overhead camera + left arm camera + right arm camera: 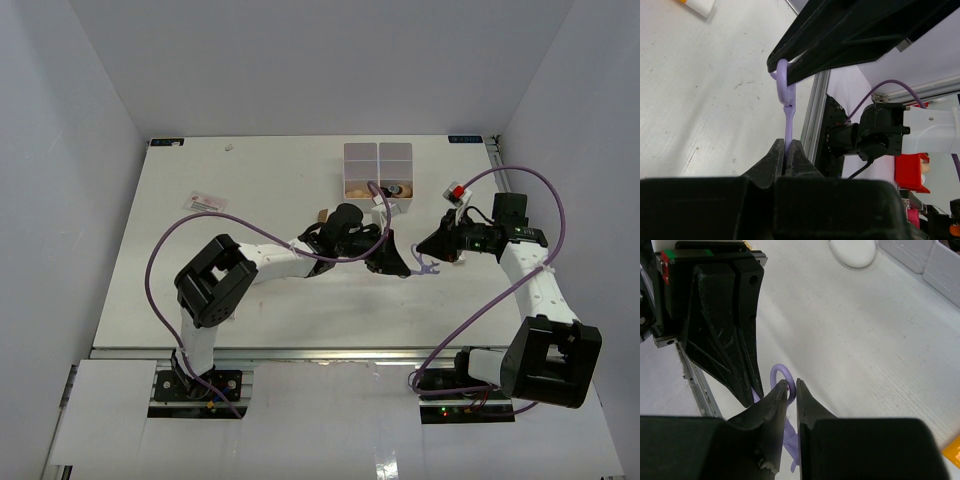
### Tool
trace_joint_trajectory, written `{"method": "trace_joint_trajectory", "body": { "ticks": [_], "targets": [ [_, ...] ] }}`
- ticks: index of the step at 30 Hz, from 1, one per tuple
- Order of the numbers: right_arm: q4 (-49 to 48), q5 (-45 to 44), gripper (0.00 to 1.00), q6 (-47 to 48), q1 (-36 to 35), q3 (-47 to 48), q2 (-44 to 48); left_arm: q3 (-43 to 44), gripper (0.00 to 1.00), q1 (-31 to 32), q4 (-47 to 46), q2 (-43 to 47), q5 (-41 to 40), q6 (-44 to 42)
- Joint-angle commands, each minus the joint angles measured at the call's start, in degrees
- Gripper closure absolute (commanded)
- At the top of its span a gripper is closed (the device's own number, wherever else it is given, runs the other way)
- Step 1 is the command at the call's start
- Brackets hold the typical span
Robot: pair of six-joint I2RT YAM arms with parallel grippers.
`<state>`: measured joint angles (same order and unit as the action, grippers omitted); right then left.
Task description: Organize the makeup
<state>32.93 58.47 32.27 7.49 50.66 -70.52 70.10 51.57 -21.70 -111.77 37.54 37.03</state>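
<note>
Left wrist view shows you the purple loop (785, 92) strung lengthwise between both claws, the left claw (788, 156) clamped on its tail, the right claw (790, 390) just parted around its ring.

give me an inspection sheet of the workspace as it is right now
Surface: white table, light scuffs.
Job's things: purple loop held off the table between both claws; white compartment box at the far edge, some items inside.
Clutter: small packet far left; small tan piece near the box.
Claws: left claw shut on the loop's stem; right claw at its ring, fingers slightly apart.
Cables: purple cables arch over both arms.
Surroundings: plain white walls.
</note>
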Motion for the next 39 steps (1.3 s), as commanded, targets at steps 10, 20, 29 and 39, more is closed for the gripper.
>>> {"method": "trace_joint_trajectory", "body": {
  "ticks": [10, 20, 29, 39],
  "targets": [
    [-4.22, -3.63, 0.17, -1.93, 0.25, -2.42, 5.27, 0.84, 1.00, -0.04, 13.52, 4.05, -8.43, -8.68],
    [-7.09, -5.76, 0.16, -2.89, 2.31, -4.00, 10.14, 11.25, 1.00, -2.24, 37.30, 8.85, -24.74, -24.54],
    [-2.67, -0.81, 0.17, 3.70, 4.81, -3.67, 10.38, 27.97, 1.00, -11.80, 47.65, 7.14, -30.67, -38.61],
    [-0.49, 1.74, 0.17, 7.20, 6.51, -3.63, 10.32, 50.79, 0.99, -14.75, 53.88, -8.25, -33.35, -49.94]
  ]
}}
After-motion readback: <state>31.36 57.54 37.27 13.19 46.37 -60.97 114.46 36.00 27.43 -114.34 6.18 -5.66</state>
